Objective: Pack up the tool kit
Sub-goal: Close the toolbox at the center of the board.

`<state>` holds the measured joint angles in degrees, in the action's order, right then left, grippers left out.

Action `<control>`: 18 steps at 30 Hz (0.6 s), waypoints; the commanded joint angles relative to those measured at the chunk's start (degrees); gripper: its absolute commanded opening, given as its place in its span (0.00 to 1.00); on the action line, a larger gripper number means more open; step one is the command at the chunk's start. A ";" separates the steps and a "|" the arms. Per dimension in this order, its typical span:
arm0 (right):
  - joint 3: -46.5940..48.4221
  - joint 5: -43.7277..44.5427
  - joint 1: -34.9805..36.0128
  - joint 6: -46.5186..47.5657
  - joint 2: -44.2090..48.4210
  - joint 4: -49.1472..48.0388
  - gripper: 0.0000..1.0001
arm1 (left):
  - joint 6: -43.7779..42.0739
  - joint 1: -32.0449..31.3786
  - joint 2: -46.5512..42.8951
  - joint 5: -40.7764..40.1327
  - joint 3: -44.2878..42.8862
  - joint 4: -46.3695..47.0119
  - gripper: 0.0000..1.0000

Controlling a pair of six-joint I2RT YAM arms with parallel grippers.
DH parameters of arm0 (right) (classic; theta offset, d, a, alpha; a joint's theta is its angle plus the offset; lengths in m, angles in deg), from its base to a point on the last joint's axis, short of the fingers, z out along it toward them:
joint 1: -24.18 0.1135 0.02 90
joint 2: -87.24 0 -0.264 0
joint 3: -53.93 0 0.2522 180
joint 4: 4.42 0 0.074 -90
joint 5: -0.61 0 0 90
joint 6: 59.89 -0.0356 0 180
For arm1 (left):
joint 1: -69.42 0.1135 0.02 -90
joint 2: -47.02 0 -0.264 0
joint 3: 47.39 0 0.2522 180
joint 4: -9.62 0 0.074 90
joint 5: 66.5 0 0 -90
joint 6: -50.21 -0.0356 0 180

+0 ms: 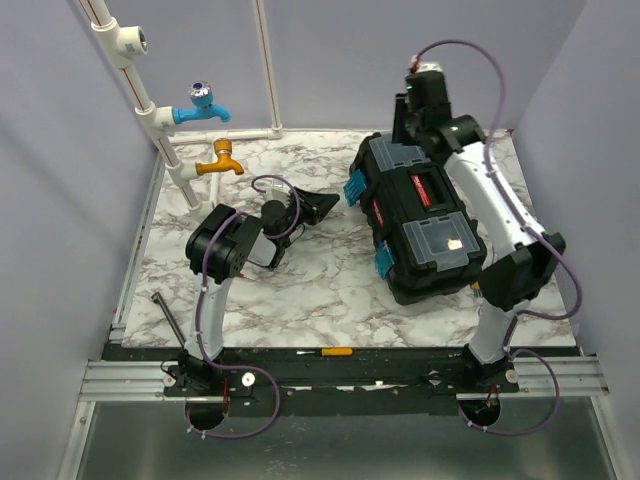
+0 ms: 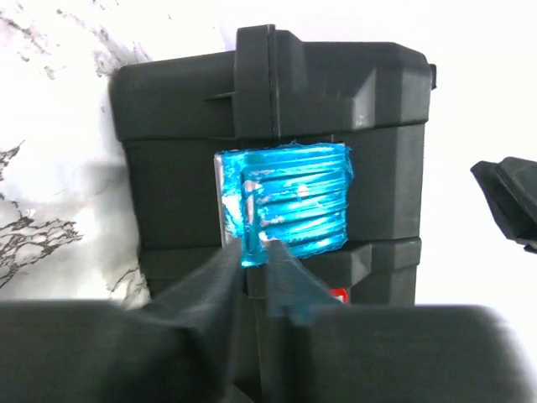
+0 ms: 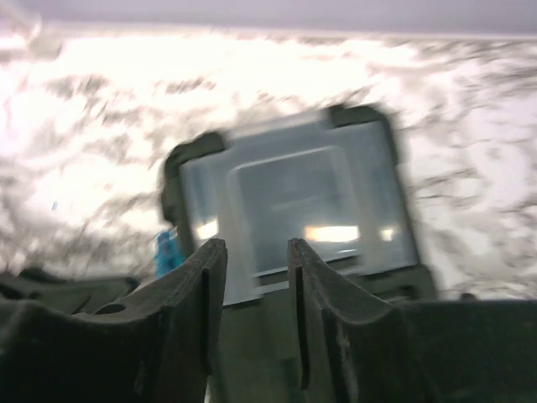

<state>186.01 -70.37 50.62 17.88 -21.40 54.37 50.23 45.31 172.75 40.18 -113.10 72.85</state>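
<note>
1. The black toolbox (image 1: 420, 215) sat upright on the marbled bench (image 1: 300, 290), its red-black handle (image 1: 428, 190) on top between two clear-lidded compartments
2. The left arm (image 1: 225, 250) reached toward the toolbox's left side, and the left jaws pointed at the farther teal latch (image 1: 355, 187)
3. In the left wrist view the left jaws stood narrow, with their tips at the lower edge of that latch (image 2: 289, 201) and a strip of teal showing in the gap; whether they pinched it could not be told
4. The nearer teal latch (image 1: 383, 262) on the same side of the toolbox had nothing touching it
5. The right arm (image 1: 500, 215) arched along the toolbox's right side, with the right jaws hanging above its far end
6. The right wrist view was blurred, yet it showed the right jaws parted by a narrow gap and holding nothing, with the far compartment's clear lid (image 3: 294, 210) below them
7. A yellow-handled screwdriver (image 1: 327, 352) lay well apart from the toolbox's near end, on the dark rail
8. A blue tap (image 1: 203, 108) and an orange tap (image 1: 222, 163) stood well to the toolbox's left
</note>
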 commanded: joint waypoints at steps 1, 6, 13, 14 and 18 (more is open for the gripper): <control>-4.63 4.42 -8.06 -2.58 6.76 -7.21 0.50 | -3.74 -0.22 -1.78 1.74 0.72 -3.65 0.04; -9.42 6.91 -16.25 -3.97 8.05 -9.99 0.69 | -8.60 -0.44 -5.26 0.63 0.06 -12.78 0.00; -11.16 1.81 -21.08 -5.96 0.65 -7.90 0.84 | -16.84 -1.21 -9.90 -2.23 -7.26 -36.02 0.00; -11.23 0.63 -21.28 -6.44 -0.62 -7.55 0.85 | -18.41 -1.56 -10.91 -3.70 -8.22 -40.62 0.00; -13.96 -4.93 -23.48 -9.08 -2.48 -9.02 0.87 | -22.75 -3.26 -14.50 -11.09 -10.99 -55.27 0.00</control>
<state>174.91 -68.88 28.85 12.11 -22.32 45.46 34.77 43.78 163.09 37.26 -121.03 37.90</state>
